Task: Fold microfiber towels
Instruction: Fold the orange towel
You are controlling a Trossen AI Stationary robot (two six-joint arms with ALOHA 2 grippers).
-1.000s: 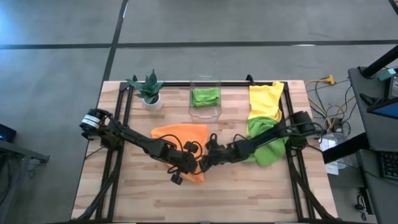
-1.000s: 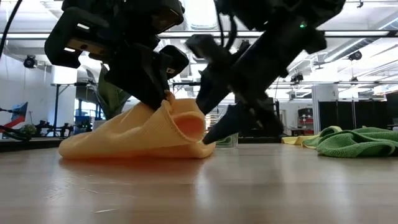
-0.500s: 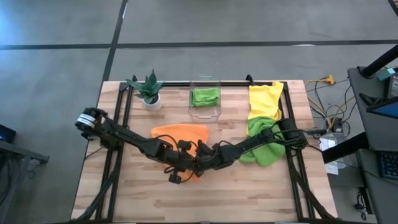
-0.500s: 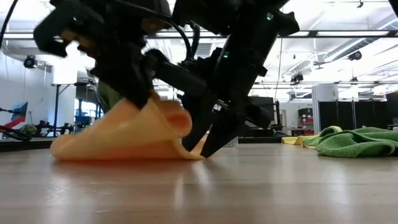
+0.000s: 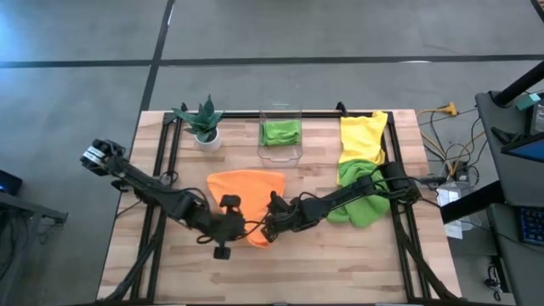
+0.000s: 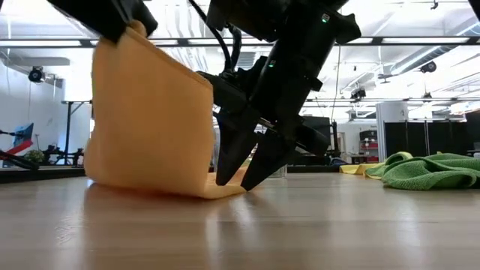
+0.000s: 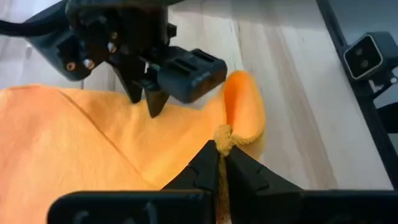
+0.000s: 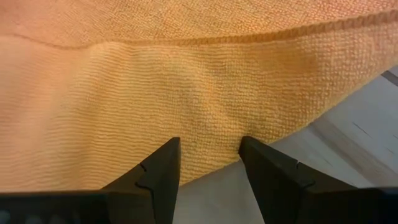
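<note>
Pinched tight in the left gripper [image 7: 219, 149] is a bunched corner of the orange towel [image 5: 246, 189], its two dark fingers closed together on the fabric. From above, that gripper sits at the towel's near edge, toward the middle of the table [image 5: 340, 263], with the cloth spreading away from it toward the far side. The right gripper [image 8: 208, 158] stands just beside it, fingers apart, tips lowered onto the same towel near its hem, with nothing clamped between them.

Pale wooden planks form the tabletop, framed by black rails. Around it lies grey concrete floor, and cables and equipment sit off the right side.

Only the level camera shows how high the lifted corner stands: the orange cloth rises as a steep sheet from the wood, while its lower edge trails flat under the right gripper's tips. It also shows a bright workshop with ceiling lights behind. The overhead camera shows a green towel [image 5: 280, 132] inside the clear bin [image 5: 280, 154] at the far edge, a potted plant [image 5: 204, 126] to its left, and a yellow towel [image 5: 362, 136] and a crumpled green towel [image 5: 367, 200] under the right arm.
</note>
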